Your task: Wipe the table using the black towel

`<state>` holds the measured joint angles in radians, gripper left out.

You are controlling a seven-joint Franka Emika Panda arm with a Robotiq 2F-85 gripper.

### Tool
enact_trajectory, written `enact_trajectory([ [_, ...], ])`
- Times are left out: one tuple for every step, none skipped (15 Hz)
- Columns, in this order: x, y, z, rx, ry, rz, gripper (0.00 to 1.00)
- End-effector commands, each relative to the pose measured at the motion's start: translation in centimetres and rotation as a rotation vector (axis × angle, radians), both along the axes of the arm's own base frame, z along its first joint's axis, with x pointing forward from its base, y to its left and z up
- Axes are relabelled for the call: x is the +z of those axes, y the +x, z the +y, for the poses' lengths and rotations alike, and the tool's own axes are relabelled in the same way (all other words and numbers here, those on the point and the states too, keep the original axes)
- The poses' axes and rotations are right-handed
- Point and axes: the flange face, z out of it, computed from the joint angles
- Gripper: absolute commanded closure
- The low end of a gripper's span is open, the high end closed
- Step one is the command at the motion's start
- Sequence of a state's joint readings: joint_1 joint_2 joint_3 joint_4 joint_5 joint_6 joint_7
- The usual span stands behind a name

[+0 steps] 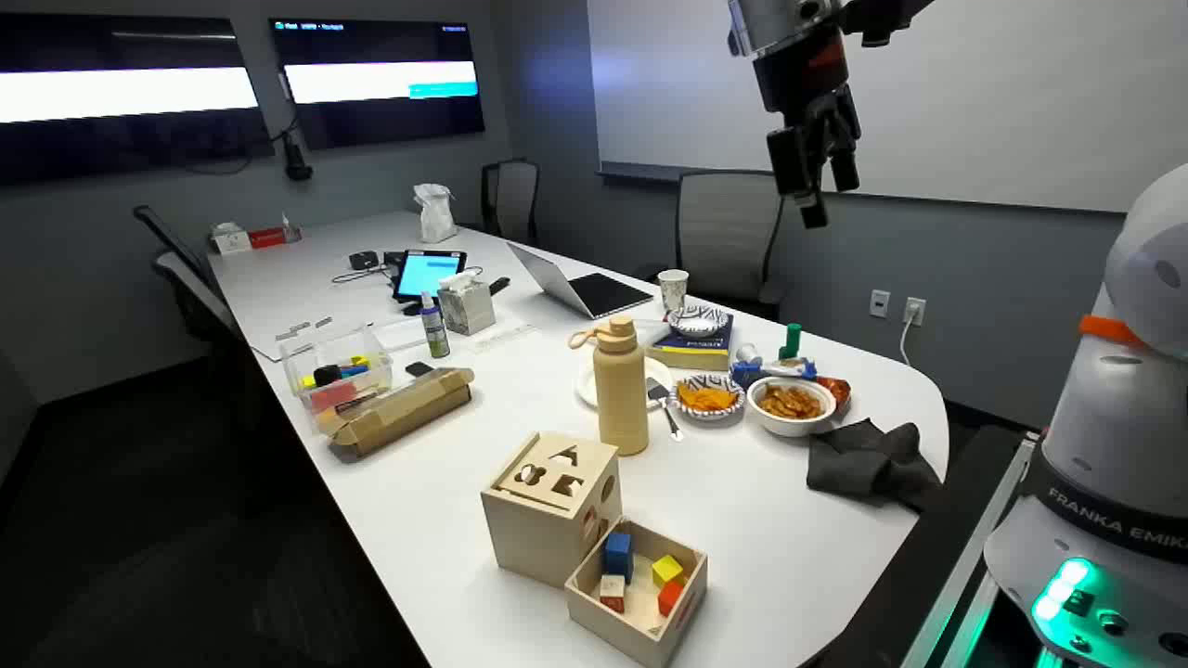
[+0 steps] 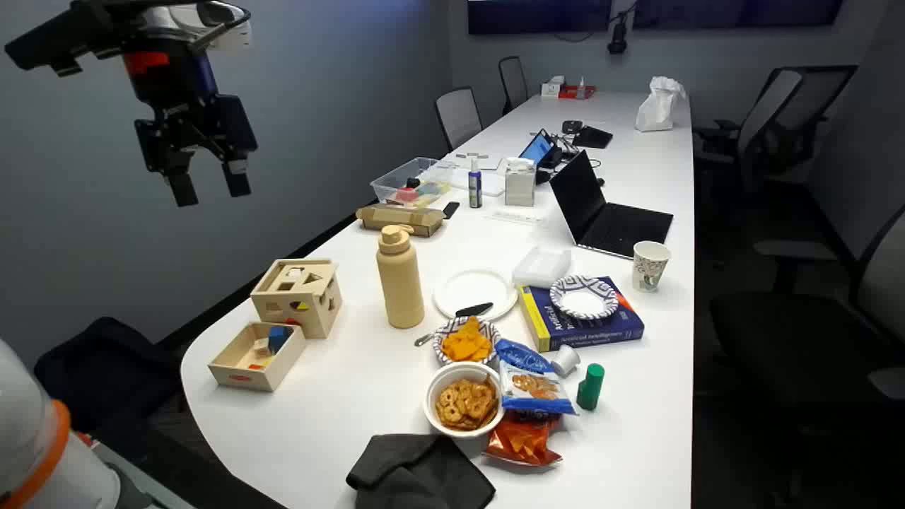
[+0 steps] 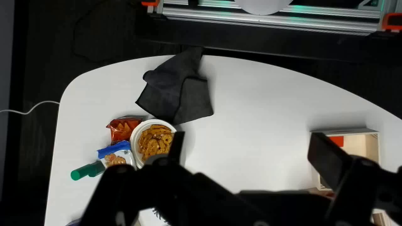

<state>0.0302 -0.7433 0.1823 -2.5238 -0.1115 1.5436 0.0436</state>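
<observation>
The black towel (image 1: 863, 462) lies crumpled and partly folded on the white table (image 1: 742, 520), at the rounded end by the robot base. It also shows in an exterior view (image 2: 417, 472) and in the wrist view (image 3: 174, 91), where one corner reaches over the table edge. My gripper (image 1: 829, 197) is high above the table, clear of the towel, and also shows in an exterior view (image 2: 211, 187). In the wrist view the fingers (image 3: 247, 141) stand wide apart with nothing between them.
Beside the towel stand a bowl of pretzels (image 2: 463, 403), an orange chip bag (image 2: 524, 442), a blue snack bag (image 2: 535, 387) and a green bottle (image 2: 590, 387). A tan bottle (image 1: 620, 390), a wooden shape box (image 1: 534, 520) and an open block tray (image 1: 640, 603) stand farther along.
</observation>
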Motion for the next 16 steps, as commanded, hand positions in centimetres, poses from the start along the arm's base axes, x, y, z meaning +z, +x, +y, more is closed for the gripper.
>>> enact_trajectory([
  [0.0, 0.0, 0.0, 0.0, 0.0, 0.0, 0.0],
  [0.0, 0.0, 0.0, 0.0, 0.0, 0.0, 0.0],
  [0.0, 0.0, 0.0, 0.0, 0.0, 0.0, 0.0],
  [-0.6, 0.8, -0.3, 0.006, 0.003, 0.008, 0.0],
  [-1.3, 1.7, -0.7, 0.013, 0.019, 0.018, 0.0],
  [-2.1, 2.6, -1.1, 0.015, 0.035, 0.027, 0.0],
  [-3.2, 3.5, -1.8, -0.003, 0.051, 0.031, 0.0],
  [-4.5, 4.6, -2.6, -0.006, 0.074, 0.034, 0.0],
  [-5.6, 5.6, -3.2, -0.007, 0.095, 0.036, 0.0],
  [-7.2, 6.7, -3.9, -0.01, 0.108, 0.037, 0.0],
  [-8.6, 7.5, -4.5, -0.016, 0.123, 0.047, 0.0],
  [-10.2, 8.3, -5.3, -0.033, 0.14, 0.058, 0.0],
  [-12.0, 8.9, -6.2, -0.055, 0.152, 0.075, 0.0],
  [-13.6, 9.5, -6.9, -0.08, 0.159, 0.092, 0.0],
  [-15.5, 9.8, -7.8, -0.114, 0.164, 0.118, 0.0],
  [-17.2, 10.0, -8.7, -0.14, 0.173, 0.142, 0.0],
])
